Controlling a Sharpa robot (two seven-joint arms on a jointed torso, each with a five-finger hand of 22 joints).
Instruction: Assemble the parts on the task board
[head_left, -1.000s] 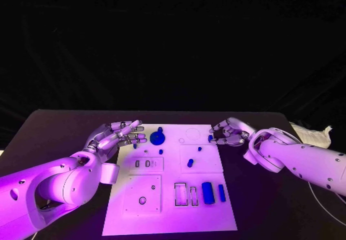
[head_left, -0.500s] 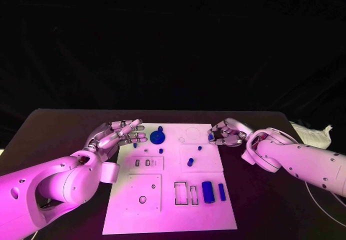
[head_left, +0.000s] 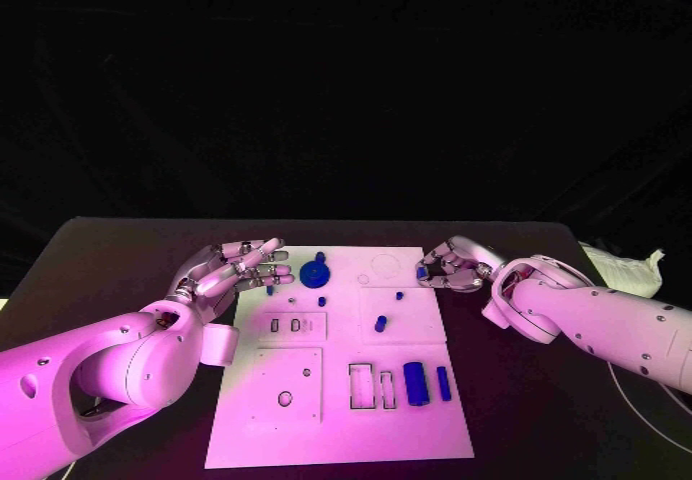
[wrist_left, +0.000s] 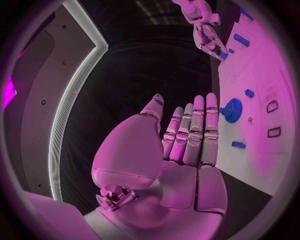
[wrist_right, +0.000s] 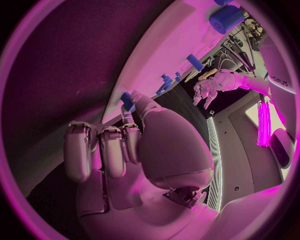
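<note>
- Your left hand (head_left: 231, 272) is up at the far left corner of the task board (head_left: 339, 430). Its fingers are straight and apart, and it holds nothing.
- Just beside its fingertips you can see a round blue part (head_left: 315, 273) on the board.
- Near the front of the board lies a long blue part (head_left: 415, 385).
- Your right hand (head_left: 454, 270) is at the far right edge, pinching a small blue part (head_left: 423, 272).
</note>
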